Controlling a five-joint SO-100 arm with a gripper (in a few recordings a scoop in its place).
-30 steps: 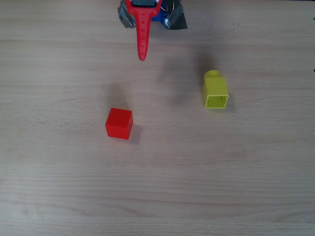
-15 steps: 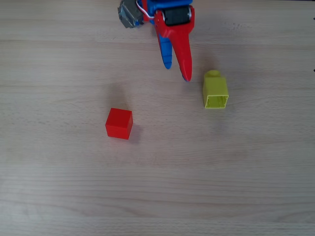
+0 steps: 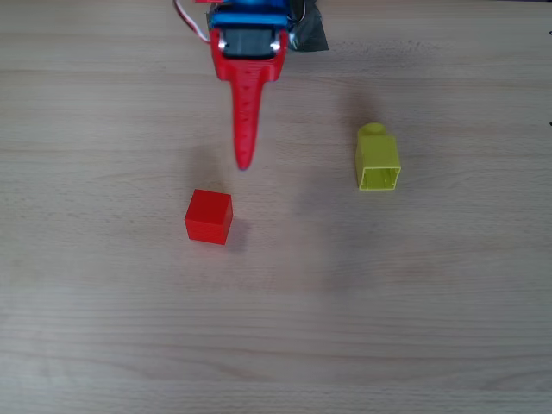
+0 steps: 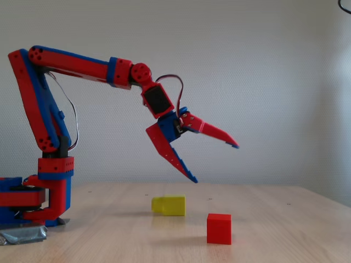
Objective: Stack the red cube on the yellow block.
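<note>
**Approach phase: claw lined up on cube, nothing grasped**

Red cube (image 3: 209,216) sitting free on the wooden table (image 3: 414,328), left of centre in the overhead view, untouched. Yellow block (image 3: 377,159) lying on its side to the right and a bit further back, stud pointing away, hollow end facing the camera; well apart from the cube.

Gripper (image 4: 215,163) spread wide in the fixed view, hanging well above the table, empty. From overhead, red finger (image 3: 246,121) pointing down-frame with its tip just short of the cube's far edge.

Half a second back, pointed toward the yellow block; now swung back left onto the cube's line and reaching further out than a second ago. Cube and block unmoved across all three overhead pictures. Reads as settling on the cube as pick target; descent and grasp still to do.

Nothing between claw and cube. Grey tape (image 3: 309,36) at the base, off the work path. Likely snag later: block on its side, so only a narrow landing face.
</note>
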